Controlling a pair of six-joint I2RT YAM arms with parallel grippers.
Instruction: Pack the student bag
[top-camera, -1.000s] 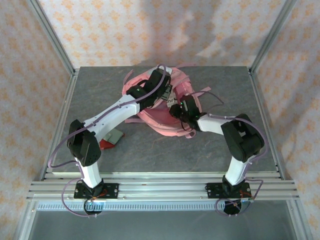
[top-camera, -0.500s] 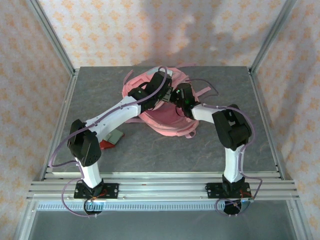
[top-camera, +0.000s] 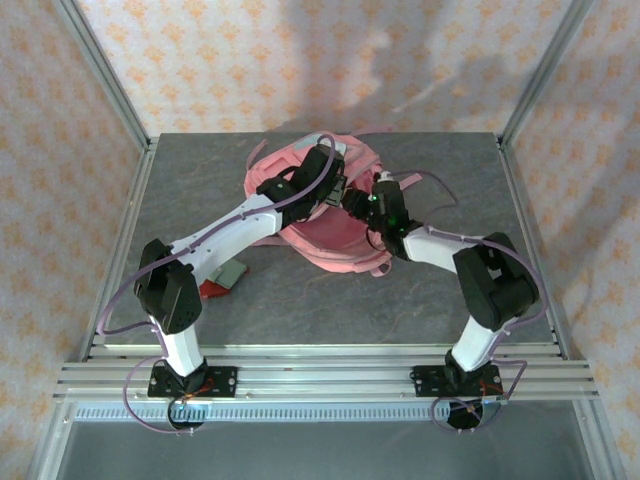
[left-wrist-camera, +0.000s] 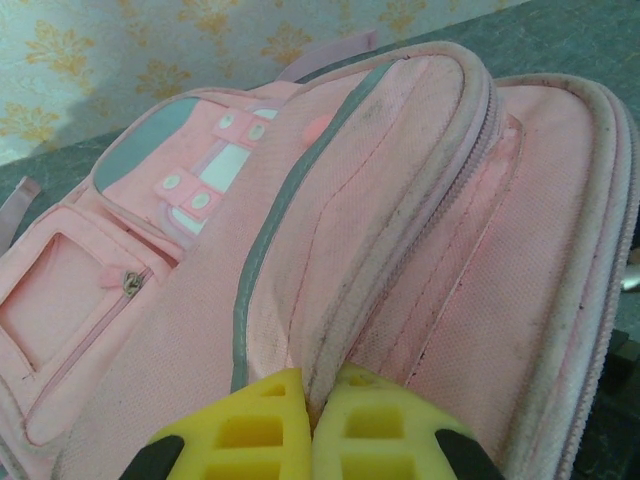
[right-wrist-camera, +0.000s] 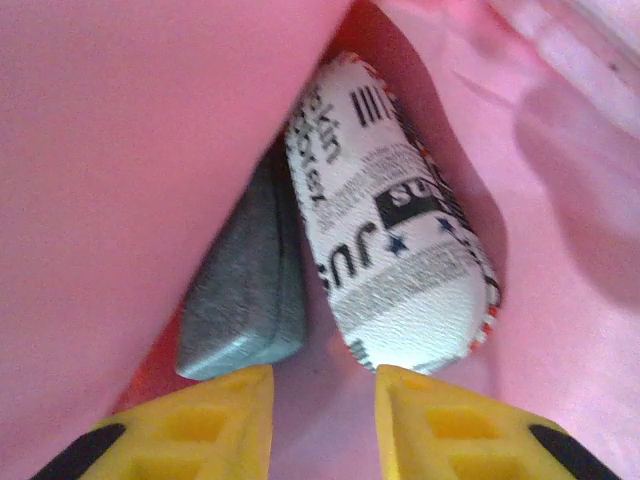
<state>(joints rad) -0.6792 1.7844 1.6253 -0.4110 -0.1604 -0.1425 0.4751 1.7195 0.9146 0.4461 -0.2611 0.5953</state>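
The student bag (top-camera: 322, 238), a pink backpack, lies at the back middle of the table. My left gripper (left-wrist-camera: 315, 405) is shut on the bag's (left-wrist-camera: 420, 200) zip-trimmed opening edge and holds that flap up. My right gripper (right-wrist-camera: 322, 420) is inside the bag's pink interior, open, with nothing between its fingers. Just beyond its tips lie a white pouch with black print (right-wrist-camera: 390, 230) and a grey case (right-wrist-camera: 250, 290), side by side against the lining. From above, the two grippers meet over the bag's top, the left (top-camera: 335, 190) beside the right (top-camera: 367, 203).
A red and grey object (top-camera: 222, 278) lies on the table by the left arm's lower link. Pink straps (top-camera: 432, 190) trail to the bag's right. Metal frame posts stand at the table's back corners.
The right arm's elbow swung left, then back out to the right, with its gripper staying at the bag's opening. Its jaws have widened. The left arm has held still.
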